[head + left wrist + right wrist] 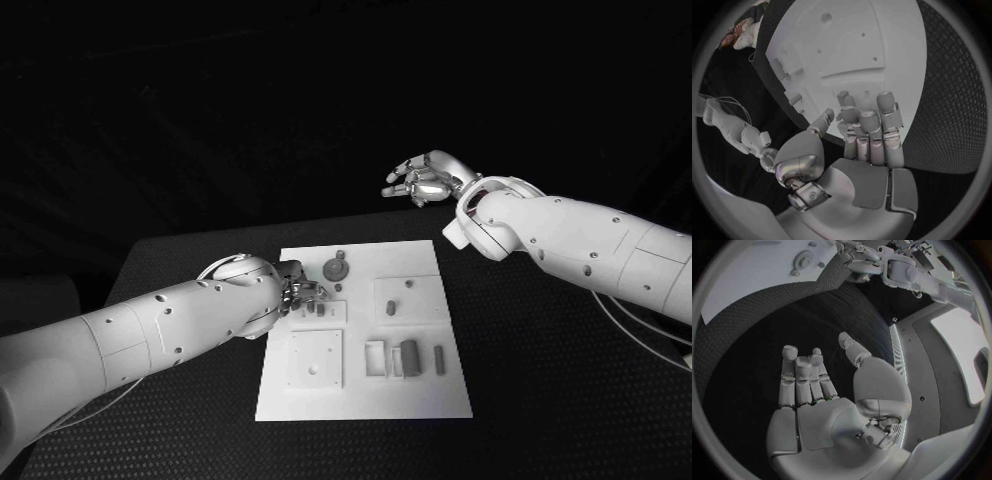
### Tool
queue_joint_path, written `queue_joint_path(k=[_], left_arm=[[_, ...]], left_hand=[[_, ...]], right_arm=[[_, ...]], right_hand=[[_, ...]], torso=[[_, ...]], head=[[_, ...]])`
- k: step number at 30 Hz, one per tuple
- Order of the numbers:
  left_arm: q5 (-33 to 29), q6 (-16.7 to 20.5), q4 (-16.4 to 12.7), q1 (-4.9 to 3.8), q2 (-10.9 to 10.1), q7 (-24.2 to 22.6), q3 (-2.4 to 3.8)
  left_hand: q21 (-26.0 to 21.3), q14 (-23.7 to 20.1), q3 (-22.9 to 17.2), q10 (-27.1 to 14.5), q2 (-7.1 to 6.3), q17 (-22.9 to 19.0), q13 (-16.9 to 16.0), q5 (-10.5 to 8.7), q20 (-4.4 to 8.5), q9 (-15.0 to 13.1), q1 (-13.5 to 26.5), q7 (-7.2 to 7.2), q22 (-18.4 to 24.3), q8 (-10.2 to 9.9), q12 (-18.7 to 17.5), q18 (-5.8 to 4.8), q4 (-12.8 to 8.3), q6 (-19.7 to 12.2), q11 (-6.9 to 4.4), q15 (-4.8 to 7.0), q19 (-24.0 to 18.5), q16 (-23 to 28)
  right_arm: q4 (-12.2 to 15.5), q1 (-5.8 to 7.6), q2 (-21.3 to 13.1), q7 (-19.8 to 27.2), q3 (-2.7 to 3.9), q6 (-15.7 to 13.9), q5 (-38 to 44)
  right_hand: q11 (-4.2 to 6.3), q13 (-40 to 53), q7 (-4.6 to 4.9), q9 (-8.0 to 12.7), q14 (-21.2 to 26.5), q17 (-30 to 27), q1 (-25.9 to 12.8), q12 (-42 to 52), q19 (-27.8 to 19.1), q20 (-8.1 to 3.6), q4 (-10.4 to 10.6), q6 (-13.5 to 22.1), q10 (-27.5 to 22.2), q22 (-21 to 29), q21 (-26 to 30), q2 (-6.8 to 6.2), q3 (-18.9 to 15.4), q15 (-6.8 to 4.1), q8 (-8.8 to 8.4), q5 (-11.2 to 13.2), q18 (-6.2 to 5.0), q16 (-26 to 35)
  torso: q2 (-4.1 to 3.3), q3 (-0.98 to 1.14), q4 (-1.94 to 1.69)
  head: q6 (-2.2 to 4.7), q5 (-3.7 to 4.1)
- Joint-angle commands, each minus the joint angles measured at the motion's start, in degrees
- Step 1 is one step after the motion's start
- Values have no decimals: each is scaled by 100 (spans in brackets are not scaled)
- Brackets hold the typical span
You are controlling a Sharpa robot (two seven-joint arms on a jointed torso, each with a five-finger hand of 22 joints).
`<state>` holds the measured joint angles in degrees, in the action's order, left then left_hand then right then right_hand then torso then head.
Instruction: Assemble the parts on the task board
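The left hand [299,293] is moving over the nine o'clock edge of the board [364,390] on the black worktop [548,380], fingers [870,130] pressed together, holding nothing visible. The right hand [423,180] hovers past the board's one o'clock corner, fingers loosely spread. Grey parts [410,355] lie on the board.

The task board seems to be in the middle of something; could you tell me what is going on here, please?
The robot is assembling small parts on the white task board. Its left hand is down at the board's left edge, fingers over the plate; whether it holds a piece cannot be told. The right hand hangs open above the table beyond the board's far right corner, holding nothing. A round part and some upright grey parts sit on the board.
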<state>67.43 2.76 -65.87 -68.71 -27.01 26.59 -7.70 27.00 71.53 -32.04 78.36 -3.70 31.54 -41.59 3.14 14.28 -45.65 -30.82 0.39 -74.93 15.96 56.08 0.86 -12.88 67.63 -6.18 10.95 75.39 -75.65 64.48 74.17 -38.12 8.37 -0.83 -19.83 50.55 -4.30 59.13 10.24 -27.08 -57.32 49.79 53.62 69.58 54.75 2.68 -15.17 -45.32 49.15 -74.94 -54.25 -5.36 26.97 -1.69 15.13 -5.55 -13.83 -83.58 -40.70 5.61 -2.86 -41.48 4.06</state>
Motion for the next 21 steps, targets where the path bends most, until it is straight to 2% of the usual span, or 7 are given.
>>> queue_joint_path(k=[1, 7, 9, 10, 13, 16, 21], left_arm=[[-249, 41, -37, -47, -54, 30, 51], [-277, -142, -88, -184, -206, 51, 108], [-305, -259, -93, -247, -264, 69, 119], [-331, -310, -83, -284, -294, 68, 122], [-559, -236, 50, -400, -327, 25, 122], [-847, -158, 336, -487, -290, -80, 122], [-936, -140, 929, -542, -103, -288, 122]], left_hand=[[-37, -36, -26, -11, -2, -6, -3, 9, 8, 12, -51, 23, -96, -37, 23, 91, 7, -73, 37, 6, -34, -3], [-48, -56, -33, -31, 0, -11, -8, 4, 15, 20, -87, 41, -101, -62, 31, 89, -17, -114, 54, 6, -42, -9], [-80, -112, -56, -89, 75, -28, 0, 10, 15, 28, -152, 67, -98, -93, 9, 81, -62, -173, 78, -5, -87, 14], [-124, -177, -75, -156, 178, -50, 15, 22, 4, 39, -226, 101, -95, -137, -24, 64, -135, -264, 123, -35, -156, 45], [-229, -334, -84, -310, 205, -103, 67, 41, -16, 48, -322, 186, -83, -202, -116, 27, -236, -438, 198, -128, -310, 126], [-621, -822, -159, -795, 190, -358, 362, 44, -167, 38, -517, 371, 49, -301, -588, -86, -292, -789, 391, -390, -829, 566], [-1163, -1221, -127, -1181, 142, -711, 816, 15, -489, 10, -601, 570, 346, -360, -1272, -86, -249, -1135, 585, -730, -1297, 1205]], right_arm=[[-1, -2, -11, 31, 3, 54, -15], [-6, -2, -15, 31, 3, 57, -19], [-12, -2, -20, 29, 3, 54, -19], [-18, -2, -21, 28, 3, 53, -19], [-35, -2, -21, 27, 3, 50, -19], [-44, -2, -15, 26, 3, 50, -19], [-75, -9, 21, 29, 3, 55, -19]], right_hand=[[-7, -6, 46, 9, 29, -7, -59, 0, -12, -4, 23, -19, -45, -44, 24, -1, -21, -2, -20, 12, -117, -7], [-7, -7, 46, 10, 29, -8, -64, 1, -12, -3, 26, -18, -45, -44, 24, -2, -23, -2, -20, 12, -117, -8], [-8, -8, 46, 10, 29, -8, -64, 1, -11, -3, 27, -18, -45, -44, 24, -2, -23, -2, -21, 12, -117, -8], [-8, -8, 46, 10, 29, -9, -64, 1, -11, -3, 27, -17, -45, -44, 24, -1, -22, -2, -21, 11, -117, -8], [-8, -8, 46, 11, 30, -9, -64, 2, -11, -4, 27, -17, -45, -44, 25, -1, -22, -2, -21, 11, -117, -8], [-8, -9, 46, 11, 30, -9, -62, 2, -11, -4, 26, -16, -45, -44, 25, -1, -21, -2, -21, 10, -117, -9], [-8, -10, 46, 11, 30, -10, -61, 3, -11, -4, 26, -16, -46, -45, 25, 0, -20, -1, -21, 10, -117, -10]], torso=[[6, -5, -7], [1, -4, -3], [-1, -2, -3], [-2, -1, -4], [-2, -5, -8], [-1, -6, -10], [-8, -4, -1]], head=[[29, -11], [70, -29], [76, -31], [86, -34], [112, -41], [116, -65], [131, -94]])
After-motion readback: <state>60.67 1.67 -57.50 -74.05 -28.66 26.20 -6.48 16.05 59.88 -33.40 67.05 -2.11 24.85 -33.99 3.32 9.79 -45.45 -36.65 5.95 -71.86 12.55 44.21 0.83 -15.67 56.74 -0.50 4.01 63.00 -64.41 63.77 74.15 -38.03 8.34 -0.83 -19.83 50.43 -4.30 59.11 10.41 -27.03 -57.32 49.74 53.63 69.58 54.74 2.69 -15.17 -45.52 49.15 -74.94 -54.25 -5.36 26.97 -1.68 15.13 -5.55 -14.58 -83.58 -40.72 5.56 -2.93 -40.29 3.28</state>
